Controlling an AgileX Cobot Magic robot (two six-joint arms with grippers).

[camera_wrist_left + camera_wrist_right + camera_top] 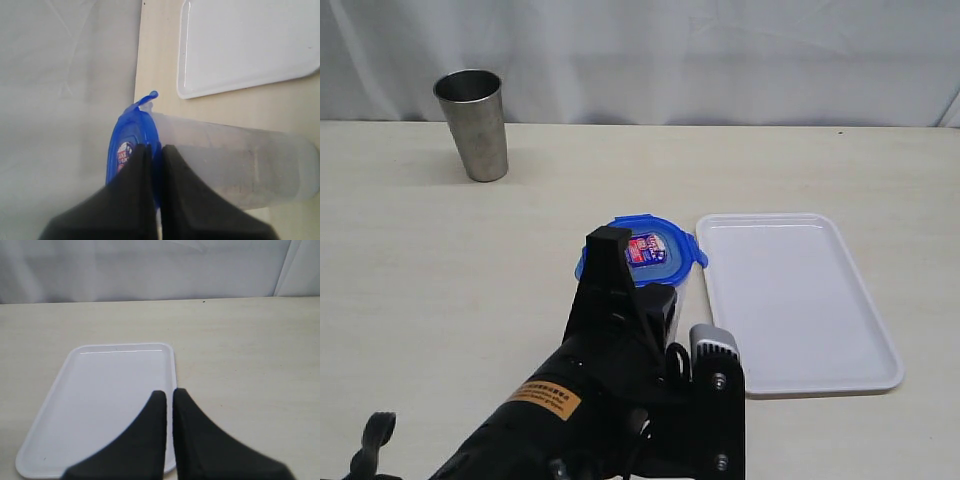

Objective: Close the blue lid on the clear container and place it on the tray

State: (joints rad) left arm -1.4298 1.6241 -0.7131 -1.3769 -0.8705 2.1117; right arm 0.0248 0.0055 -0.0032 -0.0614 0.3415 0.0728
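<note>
black jaws on the left gripper (156, 148) are closed to a hairline slit, with the tips right up against the rim of the blue lid (129, 131). a sliver of blue shows in that slit, and whether a flap is actually nipped there, can't tell. one finger lies across the lid's top face, half covering the red-and-white sticker, and the other runs along the wall of the clear container (240, 165). the lid sits on the container's mouth with its flaps flared out from the rim. the container stands upright on the pale table (420, 300). just past it from these jaws, close beside it, lies the tray (800, 300), white and flat.

over to the right gripper (169, 392): black jaws pressed together with nothing between them, hanging above the tray's long rim, with tray on one flank and bare table on the other.

well away from both sets of jaws, a steel tumbler (475, 125) stands upright at the table's far edge, in front of a white curtain (720, 50)
</note>
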